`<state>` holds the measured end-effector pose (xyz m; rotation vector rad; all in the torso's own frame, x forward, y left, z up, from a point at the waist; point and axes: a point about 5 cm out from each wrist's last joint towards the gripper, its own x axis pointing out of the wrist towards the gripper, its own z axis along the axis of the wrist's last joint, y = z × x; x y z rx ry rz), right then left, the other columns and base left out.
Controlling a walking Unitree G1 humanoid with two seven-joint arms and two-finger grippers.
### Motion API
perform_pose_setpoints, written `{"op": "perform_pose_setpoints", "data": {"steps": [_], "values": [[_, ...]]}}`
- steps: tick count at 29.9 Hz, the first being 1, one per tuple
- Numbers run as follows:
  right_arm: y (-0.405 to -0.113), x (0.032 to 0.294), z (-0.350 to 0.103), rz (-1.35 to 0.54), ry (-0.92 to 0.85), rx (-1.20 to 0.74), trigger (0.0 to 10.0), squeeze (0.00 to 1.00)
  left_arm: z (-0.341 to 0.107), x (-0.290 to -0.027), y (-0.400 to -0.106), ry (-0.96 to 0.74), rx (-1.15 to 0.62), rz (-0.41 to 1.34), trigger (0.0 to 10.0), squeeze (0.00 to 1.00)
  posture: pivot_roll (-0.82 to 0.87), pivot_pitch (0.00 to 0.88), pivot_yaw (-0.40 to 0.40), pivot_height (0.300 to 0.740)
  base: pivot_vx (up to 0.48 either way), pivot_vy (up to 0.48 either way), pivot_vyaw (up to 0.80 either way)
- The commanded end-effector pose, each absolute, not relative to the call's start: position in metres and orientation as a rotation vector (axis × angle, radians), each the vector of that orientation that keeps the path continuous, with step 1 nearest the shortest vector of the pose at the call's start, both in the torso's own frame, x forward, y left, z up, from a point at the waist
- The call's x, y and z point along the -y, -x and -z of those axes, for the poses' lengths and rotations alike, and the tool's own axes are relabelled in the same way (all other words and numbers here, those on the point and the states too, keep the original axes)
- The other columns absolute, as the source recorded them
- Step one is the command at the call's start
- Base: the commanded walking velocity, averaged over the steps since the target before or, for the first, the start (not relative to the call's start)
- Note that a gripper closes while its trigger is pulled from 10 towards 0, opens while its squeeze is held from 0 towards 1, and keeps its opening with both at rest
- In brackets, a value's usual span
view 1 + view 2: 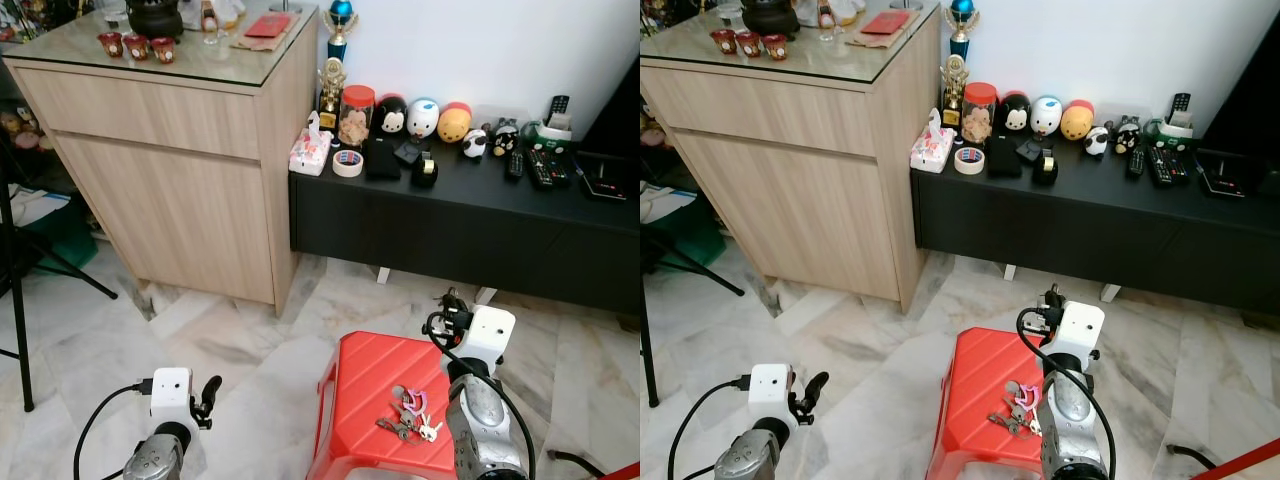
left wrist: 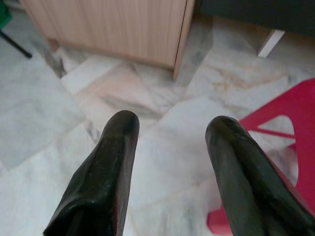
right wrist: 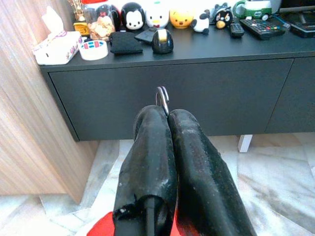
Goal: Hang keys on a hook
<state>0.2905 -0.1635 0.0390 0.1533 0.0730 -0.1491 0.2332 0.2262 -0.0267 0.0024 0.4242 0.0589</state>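
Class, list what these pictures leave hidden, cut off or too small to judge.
1. Right wrist view: the metal ring is mostly pinched inside the shut right end effector, so what hangs from it is hidden.
2. Left eye view: the keys are too small to count.
3. Left eye view: the front of the red stool is cut off by the bottom edge.

A bunch of keys [image 1: 410, 414] lies on a stool [image 1: 360, 385] on the floor. Behind the stool stands a low cabinet [image 1: 460, 225] carrying toys [image 1: 422, 118] and remotes [image 1: 540, 165]; a taller cupboard [image 1: 170, 150] stands to its left.
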Motion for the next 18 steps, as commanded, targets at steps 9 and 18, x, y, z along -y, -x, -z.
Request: {"op": "perform_pose_setpoints", "data": {"steps": [9, 18], "values": [[-0.290, 0.159, -0.038, 0.147, -0.154, -0.081, 10.0, 0.00, 0.047, -0.228, -0.209, -0.001, -0.549, -0.068, 10.0, 0.00, 0.07, 0.009, -0.064, 0.740, 0.000, 0.000, 0.00], [-0.290, 0.158, -0.038, 0.150, -0.150, -0.087, 10.0, 0.00, 0.052, -0.238, -0.201, 0.043, -0.591, -0.140, 10.0, 0.00, 0.07, 0.000, -0.061, 0.740, 0.000, 0.000, 0.00]]}}
